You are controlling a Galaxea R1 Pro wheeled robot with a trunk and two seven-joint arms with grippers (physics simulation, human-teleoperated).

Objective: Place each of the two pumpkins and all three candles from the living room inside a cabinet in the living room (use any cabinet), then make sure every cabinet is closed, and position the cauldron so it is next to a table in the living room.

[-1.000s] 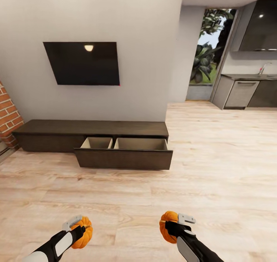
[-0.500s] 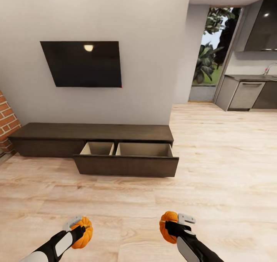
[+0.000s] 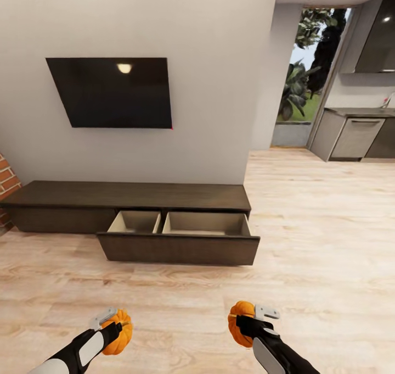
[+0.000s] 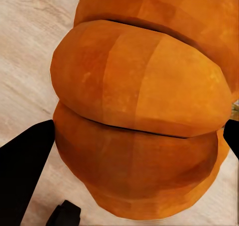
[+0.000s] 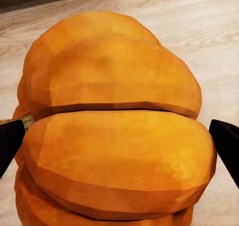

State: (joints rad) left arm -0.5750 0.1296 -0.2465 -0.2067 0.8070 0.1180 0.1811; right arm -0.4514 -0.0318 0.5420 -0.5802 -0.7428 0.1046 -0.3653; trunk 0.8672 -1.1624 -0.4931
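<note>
— Where do I stand with the pumpkins?

— You have both in hand. The left pumpkin [image 3: 119, 338] sits between the fingers of your left gripper [image 3: 112, 322], pinched from either side; in the left wrist view its ribbed orange flank [image 4: 144, 111] bulges out past the dark fingertips [image 4: 25, 171]. The right pumpkin [image 3: 240, 323] is clamped the same way in your right gripper [image 3: 249, 322], a dark fingertip [image 5: 10, 141] at each side of its belly [image 5: 114, 136].

— How do they look?

— Bright orange, deeply ribbed, slightly flattened, wider than either grip, with a bit of stem showing at the edge in the right wrist view. Both hang over bare wooden floor [image 3: 181, 297].

— And what's left?

— Nearly everything, I'd judge. Neither pumpkin is inside yet. Ahead of your fingers, well apart from them, the cabinet [image 3: 131, 195] has its drawer [image 3: 178, 247] pulled out — two pale compartments, both looking empty from here. You need to close the distance, drop each pumpkin in, then find the candles, shut the drawer, and move the cauldron to a table. Above the cabinet hangs a dark TV [image 3: 112, 91]
</note>
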